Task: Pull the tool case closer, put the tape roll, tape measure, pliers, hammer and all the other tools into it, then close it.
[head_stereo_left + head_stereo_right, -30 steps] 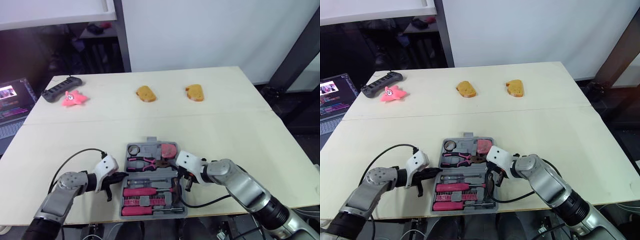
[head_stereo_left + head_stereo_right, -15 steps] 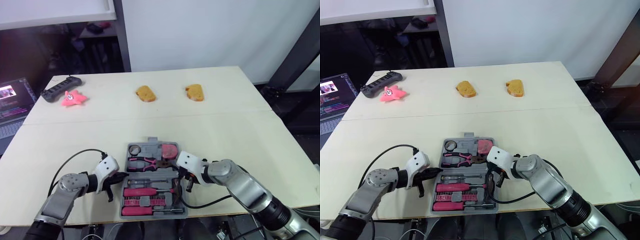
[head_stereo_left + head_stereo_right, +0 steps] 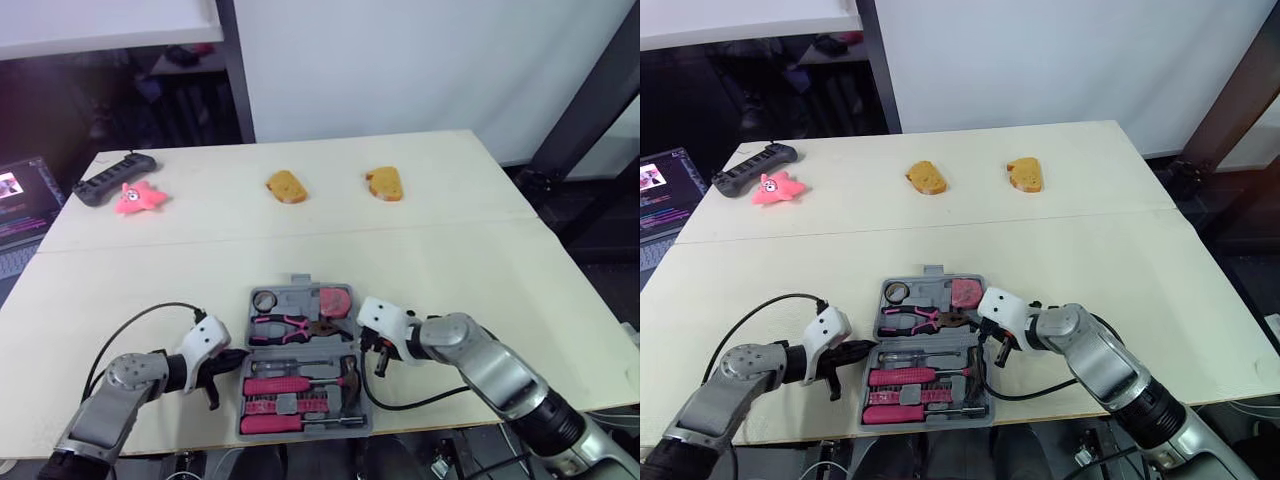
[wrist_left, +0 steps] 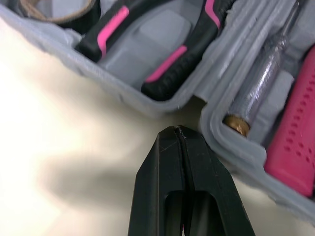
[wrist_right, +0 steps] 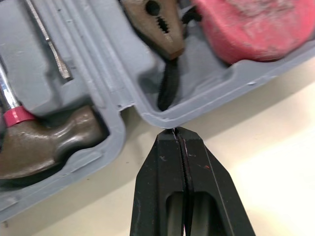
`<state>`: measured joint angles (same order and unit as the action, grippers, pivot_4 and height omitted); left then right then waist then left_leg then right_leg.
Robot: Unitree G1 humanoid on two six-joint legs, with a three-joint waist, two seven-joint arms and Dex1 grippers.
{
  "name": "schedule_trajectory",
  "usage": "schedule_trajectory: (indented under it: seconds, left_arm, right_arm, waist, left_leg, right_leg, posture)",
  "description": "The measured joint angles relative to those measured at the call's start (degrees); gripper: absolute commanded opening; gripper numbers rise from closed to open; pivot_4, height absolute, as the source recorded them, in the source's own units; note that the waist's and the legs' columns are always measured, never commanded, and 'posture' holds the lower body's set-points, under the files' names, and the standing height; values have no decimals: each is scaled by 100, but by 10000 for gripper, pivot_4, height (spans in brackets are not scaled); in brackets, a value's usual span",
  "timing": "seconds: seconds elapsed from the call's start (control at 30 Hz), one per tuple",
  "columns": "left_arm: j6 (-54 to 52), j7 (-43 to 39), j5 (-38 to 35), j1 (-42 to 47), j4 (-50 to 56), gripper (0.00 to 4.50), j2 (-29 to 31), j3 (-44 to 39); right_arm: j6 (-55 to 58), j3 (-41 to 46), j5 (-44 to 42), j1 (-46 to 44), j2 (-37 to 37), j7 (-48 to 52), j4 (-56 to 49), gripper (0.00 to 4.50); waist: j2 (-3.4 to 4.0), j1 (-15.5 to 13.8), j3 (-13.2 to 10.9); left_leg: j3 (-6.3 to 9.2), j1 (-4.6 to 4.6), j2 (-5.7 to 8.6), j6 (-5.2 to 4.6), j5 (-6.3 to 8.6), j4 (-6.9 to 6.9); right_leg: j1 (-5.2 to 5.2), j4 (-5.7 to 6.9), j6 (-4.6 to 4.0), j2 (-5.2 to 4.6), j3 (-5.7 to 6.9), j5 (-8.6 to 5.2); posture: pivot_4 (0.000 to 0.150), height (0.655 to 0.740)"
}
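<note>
The grey tool case (image 3: 298, 301) lies open near the table's front edge. Its far half holds the tape roll (image 3: 265, 300), the pink-handled pliers (image 3: 288, 325) and the pink tape measure (image 3: 338, 299). Its near half holds the hammer (image 3: 346, 375), screwdrivers and a pink bit holder (image 3: 272, 423). My left gripper (image 3: 232, 362) is shut, its tip at the hinge notch on the case's left side (image 4: 175, 129). My right gripper (image 3: 378, 362) is shut too, its tip against the notch on the right side (image 5: 175, 131), beside the hammer head (image 5: 44, 142).
Far across the table lie two bread pieces (image 3: 288, 186) (image 3: 385, 184), a pink star toy (image 3: 138, 198) and a black controller (image 3: 112, 178). A laptop (image 3: 15, 205) sits off the table's left. A cable loops from each wrist beside the case.
The whole picture has shifted slightly, so the camera moved. Both grippers stay shut at the case's side notches; the case holds about the same place.
</note>
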<state>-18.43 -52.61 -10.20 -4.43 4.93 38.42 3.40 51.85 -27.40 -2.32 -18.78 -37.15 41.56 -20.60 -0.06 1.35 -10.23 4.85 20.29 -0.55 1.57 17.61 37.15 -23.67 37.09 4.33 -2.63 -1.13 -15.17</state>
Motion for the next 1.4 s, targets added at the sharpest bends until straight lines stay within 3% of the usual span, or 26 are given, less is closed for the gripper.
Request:
schedule_trajectory:
  seconds: [0.2,0.33,0.47,0.7,0.9,1.0,1.2,1.27,1.4]
  left_arm:
    - [-353,-171,-441,-467,153,0,660,-959]
    - [-263,-1153,-1466,-1123,1145,0,775,-1448]
    - [424,-1723,-1383,-1359,851,0,559,-929]
    - [1786,-1854,-878,-634,-360,0,-281,-136]
    - [2649,-1895,-485,-236,-1190,0,-470,345]
    - [3116,-1935,-417,-111,-1510,0,-472,468]
    - [3553,-1886,-377,87,-1874,0,-472,693]
    - [3669,-1876,-374,111,-1945,0,-466,732]
    - [3911,-1867,-303,204,-2072,0,-399,839]
  right_arm:
    - [0,587,-148,170,-339,130,-159,236]
    - [139,1099,-520,296,-419,225,-387,236]
    - [396,1349,-786,325,-325,200,-403,236]
    - [599,1440,-940,207,-119,21,-163,236]
    - [913,1484,-1155,9,4,-40,-171,236]
    - [1141,1638,-1316,-85,206,-140,-137,8754]
    - [1935,2329,-1802,-577,1054,-481,621,37348]
    - [2006,2416,-1865,-728,1209,-552,980,44588]
    - [1973,2497,-1899,-1071,1546,-706,1910,44588]
  waist:
    - [-12,-18,-12]
    - [-15,-39,-17]
    - [-15,-52,-19]
    - [-23,-60,-23]
    - [-12,-40,-17]
    - [18,-37,1]
    - [86,-40,46]
    - [98,-43,53]
    - [132,-20,76]
  left_leg:
    - [-1,22,-3,0,0,-1]
    - [-16,31,0,2,0,-1]
    - [-19,30,4,1,0,0]
    - [-17,31,1,2,0,6]
    - [-16,21,-1,1,0,-2]
    - [-15,-1,-2,0,0,-3]
    - [-12,-23,0,0,0,-3]
    - [-11,-23,0,-1,0,-4]
    - [-12,-27,1,-1,-1,-5]
  right_leg:
    - [-21,0,-4,0,1,-1]
    - [-27,-12,-15,-20,-6,-7]
    - [-28,-11,-23,-13,-8,-10]
    - [-25,-9,-23,-6,-7,-2]
    - [-25,-5,-8,-2,-6,7]
    - [-4,-6,-12,-1,-6,4]
    - [22,-8,-23,0,-6,-4]
    - [23,-8,-21,0,-6,-4]
    - [25,-6,-19,2,-7,-2]
  posture:
    - [1500,7400]
    - [1500,7400]
    - [1500,7400]
    - [1500,7400]
    - [1500,7400]
    - [1500,7400]
    - [1500,7400]
    - [1500,7400]
    - [1500,7400]
